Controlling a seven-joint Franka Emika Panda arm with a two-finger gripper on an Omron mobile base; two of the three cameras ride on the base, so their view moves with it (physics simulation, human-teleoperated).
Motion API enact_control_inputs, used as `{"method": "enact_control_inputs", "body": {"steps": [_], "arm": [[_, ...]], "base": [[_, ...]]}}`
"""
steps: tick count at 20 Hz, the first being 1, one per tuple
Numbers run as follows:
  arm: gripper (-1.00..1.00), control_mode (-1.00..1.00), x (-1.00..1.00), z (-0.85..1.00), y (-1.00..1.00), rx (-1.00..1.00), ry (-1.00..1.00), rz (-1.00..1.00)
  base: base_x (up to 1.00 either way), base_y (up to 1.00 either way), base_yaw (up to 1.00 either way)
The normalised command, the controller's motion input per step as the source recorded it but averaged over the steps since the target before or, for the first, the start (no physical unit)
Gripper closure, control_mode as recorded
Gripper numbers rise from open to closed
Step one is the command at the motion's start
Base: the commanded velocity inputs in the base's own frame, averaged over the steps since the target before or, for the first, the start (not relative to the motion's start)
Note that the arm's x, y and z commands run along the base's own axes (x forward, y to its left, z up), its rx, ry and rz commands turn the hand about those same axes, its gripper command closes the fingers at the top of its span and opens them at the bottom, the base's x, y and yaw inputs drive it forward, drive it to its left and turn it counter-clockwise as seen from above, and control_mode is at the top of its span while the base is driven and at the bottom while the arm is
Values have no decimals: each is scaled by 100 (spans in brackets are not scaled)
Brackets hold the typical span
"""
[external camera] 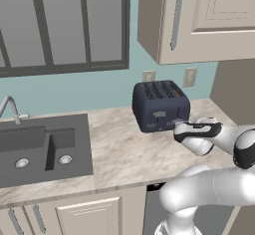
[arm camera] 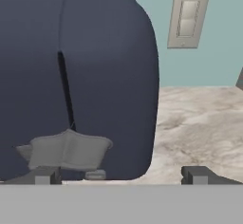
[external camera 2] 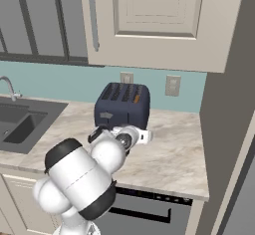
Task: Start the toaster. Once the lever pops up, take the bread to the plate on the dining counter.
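Note:
The dark navy toaster (external camera: pixel 160 105) stands on the marble worktop against the teal wall, also seen as toaster (external camera 2: pixel 122 107). A sliver of tan bread (external camera 2: pixel 137 98) shows in a right-hand top slot. My gripper (external camera: pixel 175 125) is open right at the toaster's front face, low down. In the hand view the toaster (arm camera: pixel 104 76) is very close, and its grey lever (arm camera: pixel 66 149) sits at the foot of a vertical slot. The gripper (arm camera: pixel 121 175) has its left fingertip (arm camera: pixel 45 174) just under the lever, with nothing between the jaws. The plate and the dining counter are out of view.
A dark sink (external camera: pixel 40 149) with a faucet (external camera: pixel 10 108) lies left of the toaster. Wall cabinets (external camera 2: pixel 149 20) hang above it, and outlets (external camera: pixel 189 77) sit behind it. A tall grey panel (external camera 2: pixel 224 129) bounds the worktop (external camera 2: pixel 174 149) on the right.

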Motion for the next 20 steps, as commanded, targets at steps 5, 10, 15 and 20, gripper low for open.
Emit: {"method": "enact_control_inputs", "body": {"steps": [5,10,15,20], "arm": [[-100,-100,0,31,0,0,-6,0],[-100,-100,-2,32,0,0,-10,0],[-100,-100,-7,27,0,0,-13,0],[-100,-100,0,22,7,0,-15,0]], "base": [[0,0,0],[0,0,0],[0,0,0],[0,0,0]]}}
